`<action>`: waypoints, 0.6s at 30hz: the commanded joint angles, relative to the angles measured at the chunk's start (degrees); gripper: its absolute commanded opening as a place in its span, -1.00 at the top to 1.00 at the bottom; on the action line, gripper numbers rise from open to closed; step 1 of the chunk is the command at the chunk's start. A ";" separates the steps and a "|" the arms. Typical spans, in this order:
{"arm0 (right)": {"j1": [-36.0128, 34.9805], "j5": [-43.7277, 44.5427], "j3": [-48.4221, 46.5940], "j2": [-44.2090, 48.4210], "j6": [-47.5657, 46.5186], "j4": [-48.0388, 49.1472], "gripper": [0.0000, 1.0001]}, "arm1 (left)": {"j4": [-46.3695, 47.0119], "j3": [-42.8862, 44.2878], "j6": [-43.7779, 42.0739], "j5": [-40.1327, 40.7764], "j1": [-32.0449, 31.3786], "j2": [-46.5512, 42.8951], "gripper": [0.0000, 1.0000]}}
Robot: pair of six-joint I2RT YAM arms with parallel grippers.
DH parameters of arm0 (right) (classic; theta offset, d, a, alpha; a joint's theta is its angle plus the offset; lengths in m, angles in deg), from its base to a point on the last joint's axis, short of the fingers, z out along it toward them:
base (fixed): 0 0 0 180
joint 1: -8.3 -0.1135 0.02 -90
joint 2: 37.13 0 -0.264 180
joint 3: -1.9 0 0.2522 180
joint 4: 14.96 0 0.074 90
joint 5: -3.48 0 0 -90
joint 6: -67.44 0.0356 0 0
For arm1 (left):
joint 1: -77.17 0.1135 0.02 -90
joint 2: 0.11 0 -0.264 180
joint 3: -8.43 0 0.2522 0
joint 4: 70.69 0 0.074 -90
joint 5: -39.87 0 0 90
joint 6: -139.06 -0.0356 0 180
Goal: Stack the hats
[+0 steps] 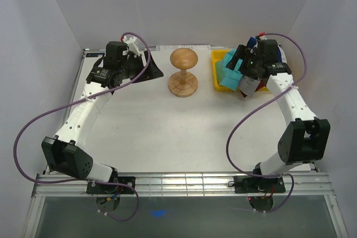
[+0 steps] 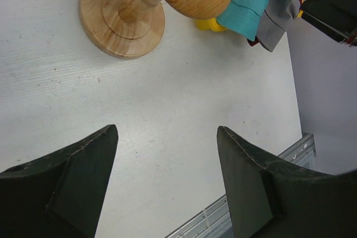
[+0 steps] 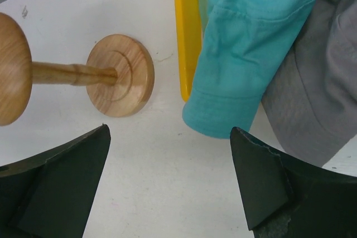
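Observation:
The hats lie in a heap in and over the yellow tray (image 1: pixel 215 71) at the back right. A teal hat (image 1: pixel 229 76) is on top and hangs over the tray's front rim (image 3: pixel 187 32). A grey hat (image 3: pixel 312 93) lies beside the teal hat (image 3: pixel 251 43), and dark red fabric (image 1: pixel 249 86) shows below. My right gripper (image 1: pixel 239 59) hovers over the heap, open and holding nothing; its wrist view has the right gripper (image 3: pixel 169 128) over bare table just short of the teal brim. My left gripper (image 1: pixel 147 68) is at the back left, and the left gripper (image 2: pixel 167 129) is open and holding nothing.
A wooden mushroom-shaped stand (image 1: pixel 183 72) stands between the two grippers at the back middle; its round base (image 3: pixel 120 75) is left of the tray. White walls close in the table on three sides. A metal rail (image 1: pixel 184 182) runs along the near edge.

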 commanded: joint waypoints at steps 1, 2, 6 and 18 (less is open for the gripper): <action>0.59 1.77 -7.47 -4.82 -1.66 -2.07 -0.86 | 0.34 1.75 0.37 -1.43 -0.08 -0.66 -0.64; 0.59 2.38 -8.71 -6.14 -1.66 -2.94 -0.87 | 0.33 1.58 0.37 -1.52 -0.08 -0.66 -0.64; 1.03 5.98 -14.69 -12.65 -2.18 -5.41 -0.88 | 0.42 1.05 0.72 -1.61 -0.08 -1.01 -0.63; 1.82 9.86 -27.79 -26.10 -2.89 -9.10 -0.90 | 0.69 0.88 0.98 -1.35 -0.08 -0.75 -0.63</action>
